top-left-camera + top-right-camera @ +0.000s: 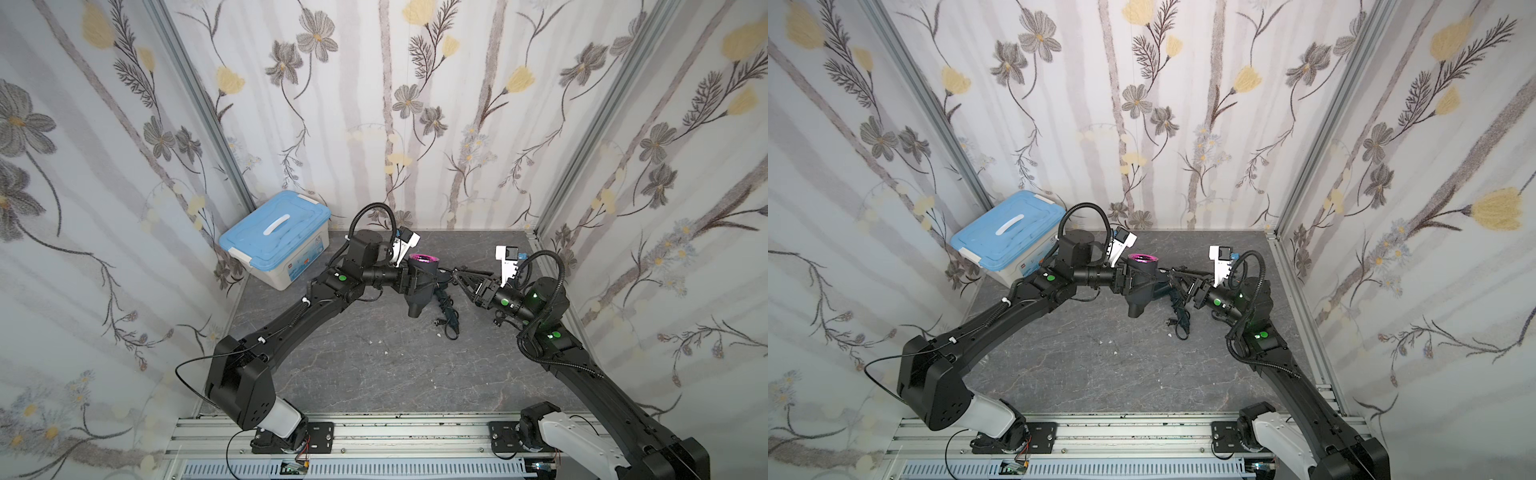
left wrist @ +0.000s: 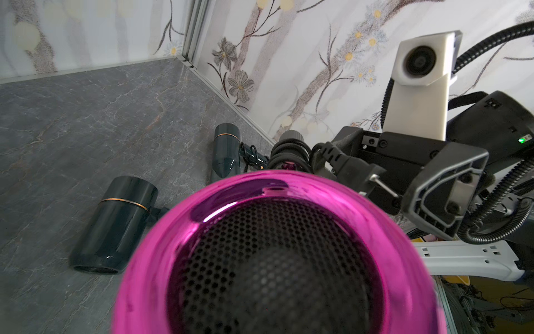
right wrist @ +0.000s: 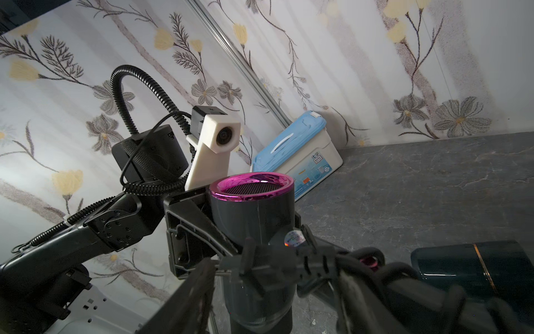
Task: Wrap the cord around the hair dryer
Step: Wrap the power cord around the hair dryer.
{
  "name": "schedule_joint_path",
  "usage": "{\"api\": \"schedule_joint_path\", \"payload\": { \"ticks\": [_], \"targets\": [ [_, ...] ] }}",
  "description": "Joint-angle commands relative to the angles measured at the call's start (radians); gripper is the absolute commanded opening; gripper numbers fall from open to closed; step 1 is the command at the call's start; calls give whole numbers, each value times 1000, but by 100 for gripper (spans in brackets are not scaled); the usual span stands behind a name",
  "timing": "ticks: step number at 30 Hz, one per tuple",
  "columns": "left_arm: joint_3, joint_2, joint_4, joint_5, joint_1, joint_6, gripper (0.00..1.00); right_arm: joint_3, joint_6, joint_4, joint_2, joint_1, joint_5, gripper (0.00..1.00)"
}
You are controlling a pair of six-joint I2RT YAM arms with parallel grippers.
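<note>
Marble-look grey table (image 1: 374, 365) fills the floor of a booth in both top views. It is closed on three sides by walls (image 1: 415, 124) papered with grey and yellow flowers. Aluminium posts (image 1: 199, 104) stand in the far corners, and a slotted rail (image 1: 395, 432) at 6 o'clock carries both arm bases. A blue-lidded storage box (image 1: 274, 237) sits at 10 o'clock against the wall.

Past the table's middle, toward 12 o'clock, the left end effector (image 1: 415, 282) is clamped on the barrel of the hair dryer (image 1: 423, 266), pink-rimmed grille upward and nozzle downward. The right end effector (image 1: 459, 280) faces it from 3 o'clock with its jaws spread wide. At 5 o'clock of the dryer a dark cable tangle (image 1: 451, 328) lies on the table, with a few pale specks (image 1: 386, 353) near it.

In the left wrist view the pink rim fills the foreground. Beyond it the cord (image 2: 289, 151) is coiled round the handle, and its plug (image 2: 344, 162) is just beside a finger of the right end effector. Two dark cylinders (image 2: 115, 225) with gold rings lie on the table near the wall.

In the right wrist view the dryer stands upright in the left end effector, with the box in the corner behind it. The plug shows blurred between the widely parted fingers (image 3: 187, 289); whether they touch it I cannot tell.
</note>
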Motion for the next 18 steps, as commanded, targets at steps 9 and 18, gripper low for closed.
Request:
{"api": "schedule_joint_path", "payload": {
  "ticks": [9, 18],
  "targets": [
    [25, -11, 44, 200, -14, 32, 0, 125, -340, -265, 39, 6, 108, 71],
    [34, -13, 50, 201, -13, 25, 0, 152, -473, -364, 64, 7, 112, 73]
  ]
}}
